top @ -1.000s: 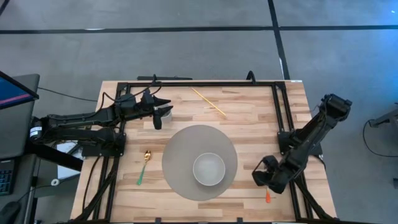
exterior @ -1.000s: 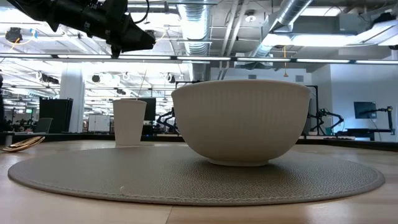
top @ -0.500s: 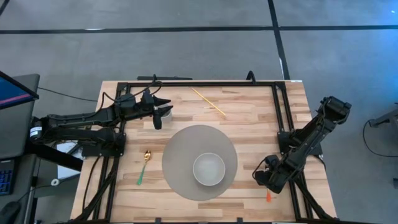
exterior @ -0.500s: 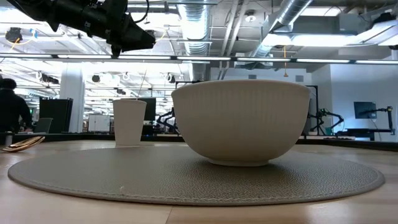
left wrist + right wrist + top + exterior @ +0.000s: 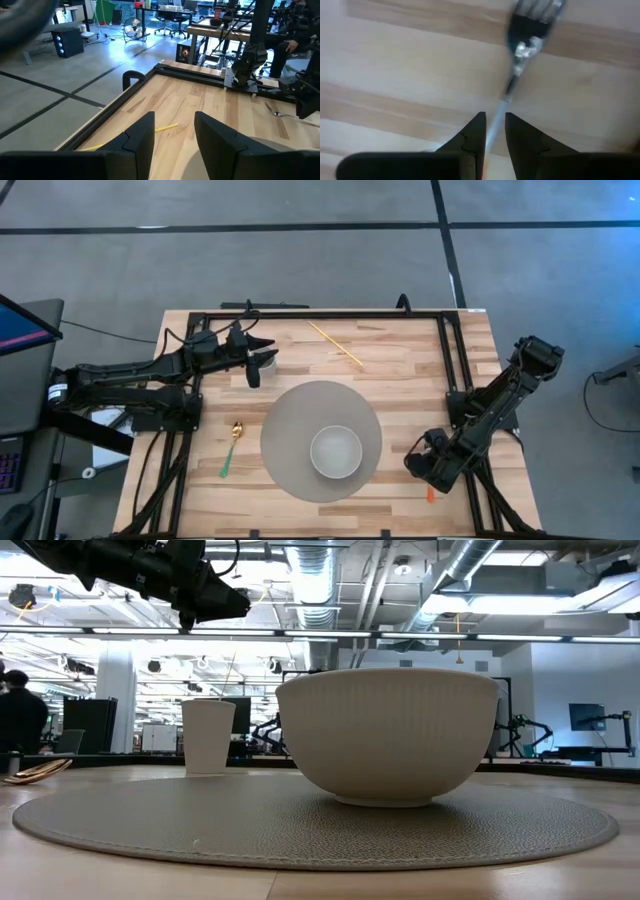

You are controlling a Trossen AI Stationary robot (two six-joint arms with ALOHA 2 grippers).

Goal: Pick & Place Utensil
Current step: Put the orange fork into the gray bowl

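A fork with an orange handle (image 5: 431, 497) lies near the table's near-right corner. Its metal head (image 5: 535, 20) and thin shaft show in the right wrist view. My right gripper (image 5: 424, 468) is down over it, its fingers close together with the shaft between them (image 5: 495, 122). My left gripper (image 5: 259, 364) hangs open in the air over a white cup (image 5: 208, 737) standing at the far left, and touches nothing (image 5: 174, 130). A white bowl (image 5: 335, 452) sits on a round grey mat (image 5: 290, 420). My right gripper has the fork's thin shaft (image 5: 506, 95) between its two fingers, below the head. The fingers come from above, pointing down, and lie along the shaft. The fork lies flat on the wood. I cannot tell how far back the shaft reaches.
A gold spoon with a green handle (image 5: 232, 445) lies left of the mat. A yellow chopstick (image 5: 335, 343) lies at the far middle. A black frame (image 5: 445, 350) runs round the table edges. A person stands far back in the room (image 5: 18, 720).
My right gripper has edged slightly sideways over the fork. The person in the room behind has walked into view at the left. My left arm has kept still.
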